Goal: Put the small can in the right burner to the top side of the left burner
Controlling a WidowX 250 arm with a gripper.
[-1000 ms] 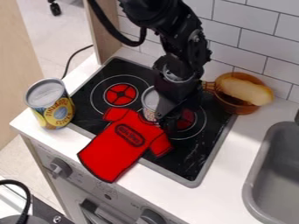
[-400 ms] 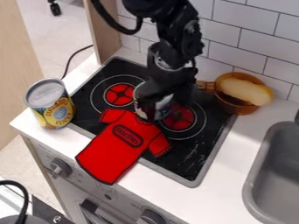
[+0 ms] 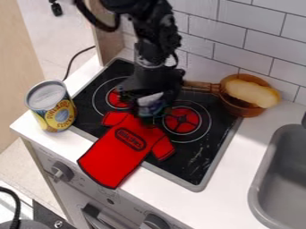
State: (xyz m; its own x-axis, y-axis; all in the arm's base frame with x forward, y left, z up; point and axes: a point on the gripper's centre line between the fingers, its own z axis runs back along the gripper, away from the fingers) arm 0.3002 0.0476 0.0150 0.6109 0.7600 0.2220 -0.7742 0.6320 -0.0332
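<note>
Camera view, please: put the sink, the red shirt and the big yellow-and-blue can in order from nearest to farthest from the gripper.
Nearest to the gripper first:
1. Red shirt, just below it in the view, partly on the stove.
2. Big yellow-and-blue can, on the counter at the view's left.
3. Sink, at the view's lower right.

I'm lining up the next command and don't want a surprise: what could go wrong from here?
The end effector hangs right at the top of the red shirt, so a low sweep might snag the cloth. The pan handle points in close to it; brushing that could shift the pan. The large can stands near the counter's edge, so a wide swing might topple it.
</note>
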